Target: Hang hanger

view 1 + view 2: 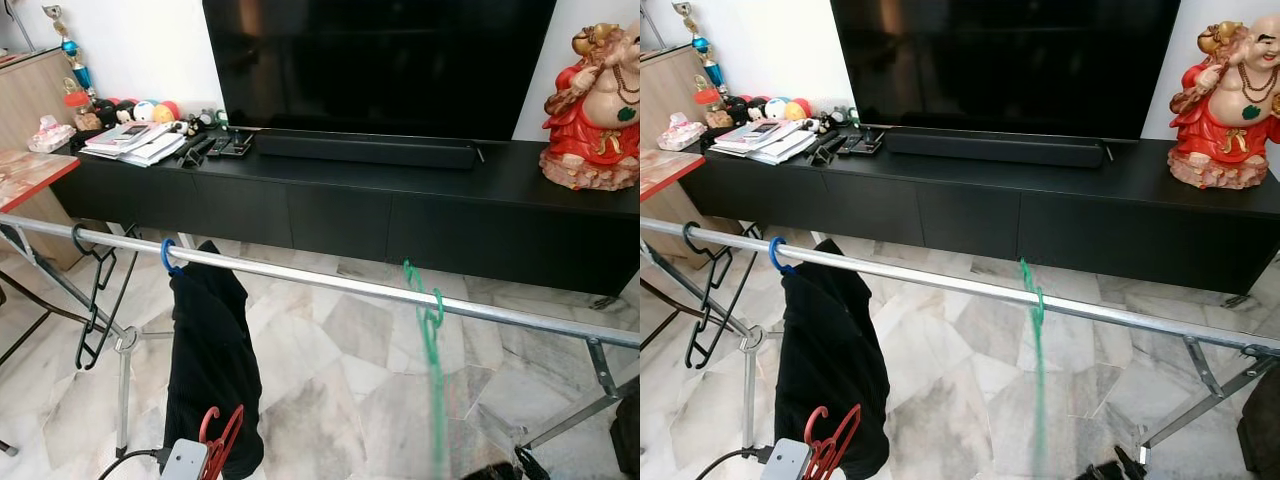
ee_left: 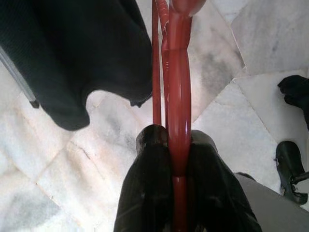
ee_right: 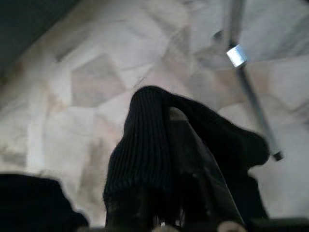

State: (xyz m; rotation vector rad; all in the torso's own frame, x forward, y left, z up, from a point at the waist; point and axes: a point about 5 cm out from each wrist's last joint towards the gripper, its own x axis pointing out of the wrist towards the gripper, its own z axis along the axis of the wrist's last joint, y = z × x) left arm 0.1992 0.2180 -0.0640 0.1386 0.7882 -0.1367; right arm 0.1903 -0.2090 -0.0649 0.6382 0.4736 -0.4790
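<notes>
Fingers pinch a red hanger above marble floor.

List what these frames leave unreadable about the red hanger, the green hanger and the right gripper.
- Red hanger: lower body cut off by the bottom edge in the eye views; in the left wrist view, the left gripper covers the part it clamps.
- Green hanger: motion-blurred below the rail, shape unreadable.
- Right gripper: right wrist view is dim and blurred; open or shut cannot be told.
</notes>
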